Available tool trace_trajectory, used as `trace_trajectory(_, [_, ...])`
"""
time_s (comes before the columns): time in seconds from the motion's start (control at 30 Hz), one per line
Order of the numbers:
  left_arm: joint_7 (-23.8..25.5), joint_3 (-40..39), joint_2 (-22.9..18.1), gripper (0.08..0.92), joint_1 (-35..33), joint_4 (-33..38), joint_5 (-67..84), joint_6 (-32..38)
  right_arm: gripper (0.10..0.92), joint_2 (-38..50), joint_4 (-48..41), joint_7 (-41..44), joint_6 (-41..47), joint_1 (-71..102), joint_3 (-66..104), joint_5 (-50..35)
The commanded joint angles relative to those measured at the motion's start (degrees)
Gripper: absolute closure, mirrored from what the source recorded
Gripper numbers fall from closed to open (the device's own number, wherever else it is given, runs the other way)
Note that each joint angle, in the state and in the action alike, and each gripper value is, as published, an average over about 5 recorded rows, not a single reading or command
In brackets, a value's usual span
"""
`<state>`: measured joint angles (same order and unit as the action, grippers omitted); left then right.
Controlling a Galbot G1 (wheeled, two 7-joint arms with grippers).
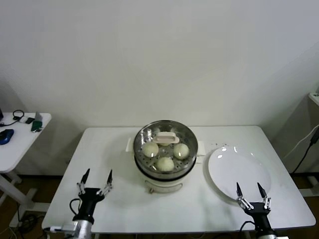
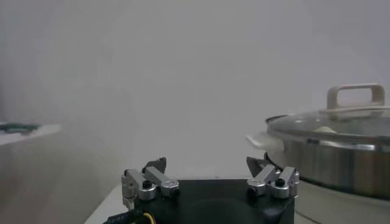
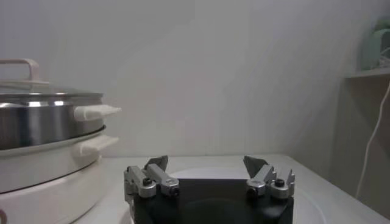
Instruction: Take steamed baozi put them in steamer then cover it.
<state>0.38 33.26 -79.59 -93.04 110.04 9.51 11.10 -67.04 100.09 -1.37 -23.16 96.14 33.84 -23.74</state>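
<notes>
Cover (image 1: 165,141) on steamer (image 1: 166,167); both tools open.

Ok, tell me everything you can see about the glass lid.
The glass lid is round and clear with a metal rim and a cream-white loop handle upright at its centre. It sits level on the steamer at the table's middle, closing it; four buns show through the glass. Neither claw touches it.

- I'm seeing my left gripper (image 2: 210,171) well above the table (image 2: 116,204), its jaws standing wide apart and gripping nothing.
- The steamer (image 2: 341,164) is standing close beside it, not touching.
- The cover (image 2: 332,125) is resting on the steamer, handle (image 2: 356,96) upright; something pale is showing through the glass.
</notes>
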Motion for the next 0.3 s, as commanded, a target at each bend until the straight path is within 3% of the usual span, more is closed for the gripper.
trace_trajectory(0.03, [0.52, 1.27, -1.09, 0.177, -2.49, -1.9, 3.45, 3.83, 0.203, 0.13, -0.09, -0.09, -0.05, -0.02, -0.02, -0.14])
trace_trajectory(0.3, [0.75, 0.97, -0.99, 0.177, -2.89, -1.4, 3.39, 4.25, 0.203, 0.05, 0.16, -0.07, -0.17, 0.18, -0.06, -0.14])
